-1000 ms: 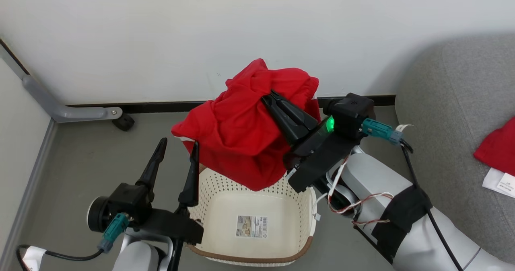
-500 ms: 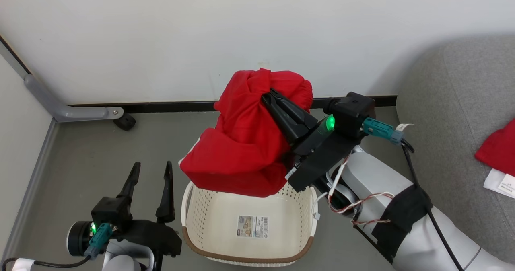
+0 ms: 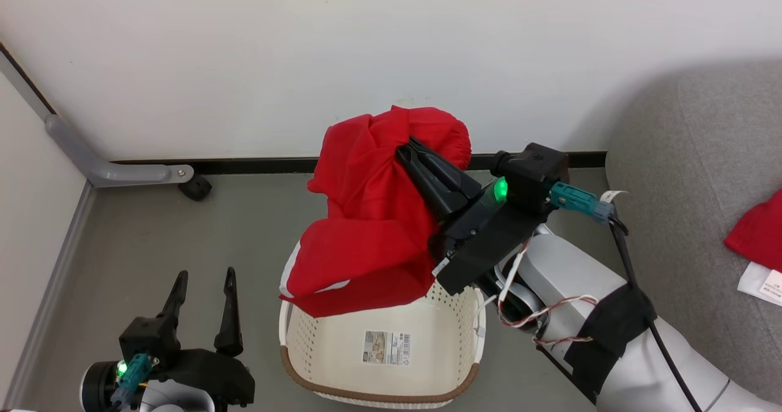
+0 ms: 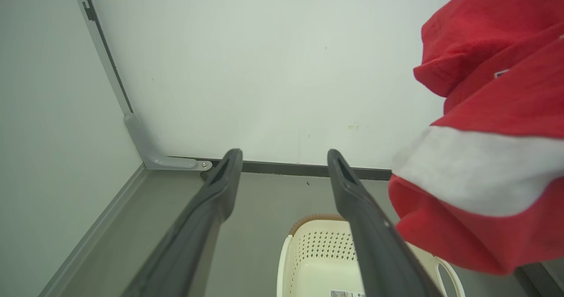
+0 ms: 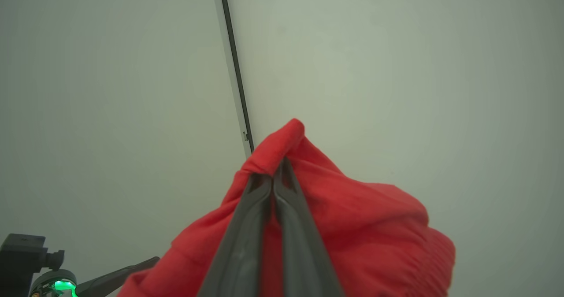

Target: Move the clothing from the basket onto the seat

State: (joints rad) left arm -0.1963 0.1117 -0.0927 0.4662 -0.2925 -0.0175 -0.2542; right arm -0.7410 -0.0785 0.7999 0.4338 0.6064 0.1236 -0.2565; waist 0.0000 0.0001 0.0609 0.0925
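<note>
**A:** Head view: right tool (image 3: 408,148) is clenched on a fold of the red garment (image 3: 360,216), fingers pressed together. The cloth hangs over the basket (image 3: 379,393). Its lower hem is at the far rim, and I can't tell if it touches.

**B:** Left tool (image 3: 206,273)?

**A:** At 7 o'clock, fingers spread, nothing between them, apart from the basket.

**B:** Seat (image 3: 690,173)?

**A:** Grey, at 3 o'clock. A second red piece (image 3: 757,231) already lies on it. The basket floor looks bare except for the sticker (image 3: 386,346).

**B:** Risks?

**A:** The pinch is thin and right at the tips, so the fold may slip out on the carry toward 3 o'clock. If the arm travels low, the hanging hem could snag the rim and drag or tip the basket. The cloth might also catch the loose wires (image 3: 519,314) on that arm.
</note>
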